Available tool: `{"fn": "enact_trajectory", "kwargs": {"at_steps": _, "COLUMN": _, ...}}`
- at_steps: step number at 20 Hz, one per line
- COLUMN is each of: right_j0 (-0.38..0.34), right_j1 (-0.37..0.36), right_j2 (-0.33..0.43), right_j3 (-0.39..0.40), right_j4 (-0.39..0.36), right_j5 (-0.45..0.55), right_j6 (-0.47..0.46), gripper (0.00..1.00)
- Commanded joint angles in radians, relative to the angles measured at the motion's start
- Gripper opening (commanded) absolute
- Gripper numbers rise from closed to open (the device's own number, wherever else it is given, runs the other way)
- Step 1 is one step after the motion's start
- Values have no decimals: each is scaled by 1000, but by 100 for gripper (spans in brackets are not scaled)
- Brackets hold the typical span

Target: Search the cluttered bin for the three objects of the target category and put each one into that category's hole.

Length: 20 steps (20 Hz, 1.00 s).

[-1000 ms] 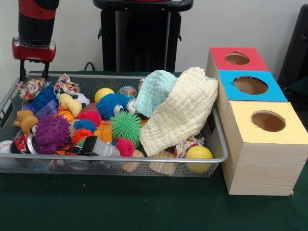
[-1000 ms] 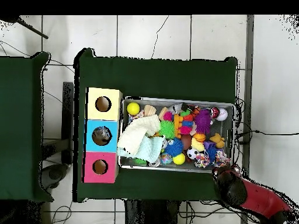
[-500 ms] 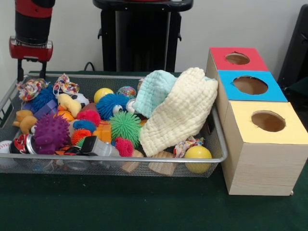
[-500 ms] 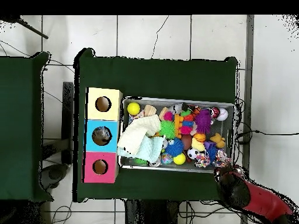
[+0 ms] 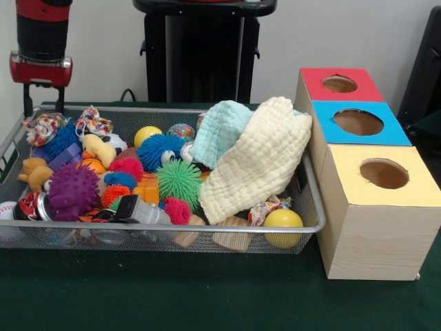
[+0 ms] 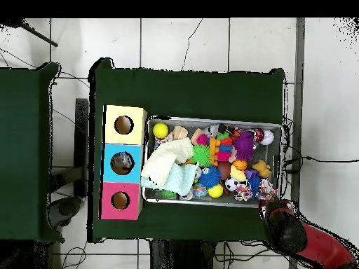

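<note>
Overhead and front, my pincer (image 5: 42, 109) hangs above the bin's (image 5: 172, 227) far corner, over the tabletop (image 5: 172, 296).

Honestly, I find no readable writing or brand anywhere; the toys' markings are too small for me. I see two thin black prongs standing apart with nothing between them, so I call the pincer spread; its upper arm is cut off at the frame's top. From above I see only the red wrist (image 6: 284, 224) just outside the bin's (image 6: 210, 203) rim. A cream cloth (image 5: 258, 162) and a mint cloth (image 5: 220, 131) hide whatever lies beneath. Beside the bin stand the red (image 5: 337, 84), blue (image 5: 358, 123) and yellow (image 5: 382, 176) boxes.
</note>
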Motion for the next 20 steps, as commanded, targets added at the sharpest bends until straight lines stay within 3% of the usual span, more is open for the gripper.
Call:
{"fn": "enact_trajectory", "kwargs": {"at_steps": 1, "right_j0": -172, "right_j1": 139, "right_j2": 135, "right_j3": -116, "right_j4": -57, "right_j5": -94, "right_j6": 97, "gripper": 100}}
{"fn": "enact_trajectory", "kwargs": {"at_steps": 7, "right_j0": -148, "right_j1": 43, "right_j2": 131, "right_j3": -49, "right_j4": 33, "right_j5": 23, "right_j6": 144, "gripper": 100}}
{"fn": "enact_trajectory", "kwargs": {"at_steps": 12, "right_j0": -192, "right_j1": 37, "right_j2": 195, "right_j3": -11, "right_j4": 97, "right_j5": 86, "right_j6": 148, "gripper": 100}}
{"fn": "enact_trajectory", "kwargs": {"at_steps": 15, "right_j0": -204, "right_j1": 55, "right_j2": 213, "right_j3": 3, "right_j4": 116, "right_j5": 81, "right_j6": 153, "gripper": 100}}
{"fn": "enact_trajectory", "kwargs": {"at_steps": 20, "right_j0": -157, "right_j1": 9, "right_j2": 195, "right_j3": 44, "right_j4": 138, "right_j5": 70, "right_j6": 174, "gripper": 100}}
